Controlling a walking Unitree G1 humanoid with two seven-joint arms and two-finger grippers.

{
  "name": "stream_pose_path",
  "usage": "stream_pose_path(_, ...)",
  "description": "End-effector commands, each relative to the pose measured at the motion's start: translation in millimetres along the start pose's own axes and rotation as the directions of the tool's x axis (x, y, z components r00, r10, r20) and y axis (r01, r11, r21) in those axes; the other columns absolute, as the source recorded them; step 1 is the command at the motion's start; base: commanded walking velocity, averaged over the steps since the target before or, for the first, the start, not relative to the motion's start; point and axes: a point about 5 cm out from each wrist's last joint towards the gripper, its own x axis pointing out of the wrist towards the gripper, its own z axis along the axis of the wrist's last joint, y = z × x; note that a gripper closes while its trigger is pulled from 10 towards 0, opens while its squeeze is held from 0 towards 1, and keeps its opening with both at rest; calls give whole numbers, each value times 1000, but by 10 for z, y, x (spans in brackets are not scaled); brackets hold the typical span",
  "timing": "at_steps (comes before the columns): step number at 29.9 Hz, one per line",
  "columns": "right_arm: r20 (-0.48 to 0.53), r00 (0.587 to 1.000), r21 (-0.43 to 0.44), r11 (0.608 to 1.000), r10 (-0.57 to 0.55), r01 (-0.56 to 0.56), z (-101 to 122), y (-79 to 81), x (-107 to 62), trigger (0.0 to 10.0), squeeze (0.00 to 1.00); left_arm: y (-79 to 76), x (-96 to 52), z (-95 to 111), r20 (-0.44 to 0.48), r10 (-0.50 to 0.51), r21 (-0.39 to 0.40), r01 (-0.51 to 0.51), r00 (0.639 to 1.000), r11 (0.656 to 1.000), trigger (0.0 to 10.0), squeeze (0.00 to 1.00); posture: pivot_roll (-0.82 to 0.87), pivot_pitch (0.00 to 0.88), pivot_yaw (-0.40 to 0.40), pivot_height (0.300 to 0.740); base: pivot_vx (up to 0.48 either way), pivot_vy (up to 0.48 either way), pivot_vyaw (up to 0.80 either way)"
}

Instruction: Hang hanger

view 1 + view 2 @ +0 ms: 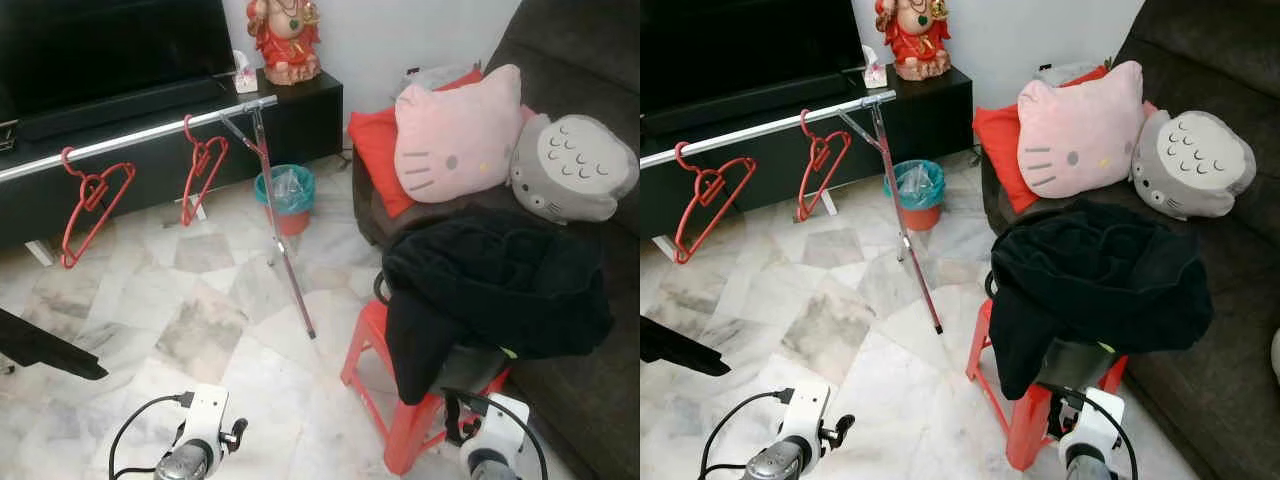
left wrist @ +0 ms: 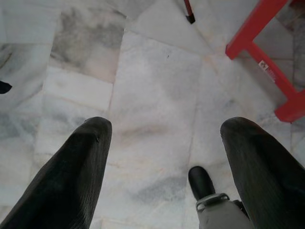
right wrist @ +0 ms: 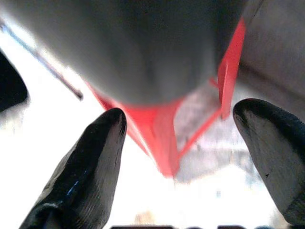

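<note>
Two red hangers (image 1: 92,205) (image 1: 203,170) hang on a silver rail (image 1: 140,135) of a clothes rack before a black TV cabinet. A pile of black clothes (image 1: 490,285) lies in a dark bucket on a red stool (image 1: 385,365) next to the sofa. Both arms hang low at the bottom of the head views. In the left wrist view my left gripper (image 2: 167,167) is open over bare marble floor. In the right wrist view my right gripper (image 3: 190,167) is open, empty, just in front of the dark bucket and the red stool (image 3: 167,138).
A dark sofa (image 1: 580,370) on the right carries a pink cat cushion (image 1: 455,135), a red cushion and a grey plush. A teal bin (image 1: 286,190) stands behind the rack's slanted leg (image 1: 285,255). A black object (image 1: 45,345) juts in at the left.
</note>
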Motion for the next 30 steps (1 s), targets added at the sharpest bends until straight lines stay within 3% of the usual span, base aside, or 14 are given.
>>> stream_pose_path(1,-93,996,-28,1000,6,-8,-109,-7,-12,10000,0,91,5,-10,-39,33,8,-32,999,999,10000,0,-82,0,72,740,0,0,0)
stream_pose_path(9,-190,982,-29,1000,1,-6,-202,-67,-23,10000,0,136,38,65,-52,55,-23,-56,997,998,10000,0,-86,0,76,740,0,0,0)
stream_pose_path(23,-369,929,-11,999,-38,36,-713,-250,-339,10000,0,127,-118,-351,-155,48,-11,-50,987,999,10000,0,-102,0,80,740,0,0,0)
stream_pose_path(30,-404,913,-11,999,-52,52,-868,-239,-460,10000,0,134,-98,-300,-146,23,14,-21,989,1000,10000,0,-135,0,130,740,0,0,0)
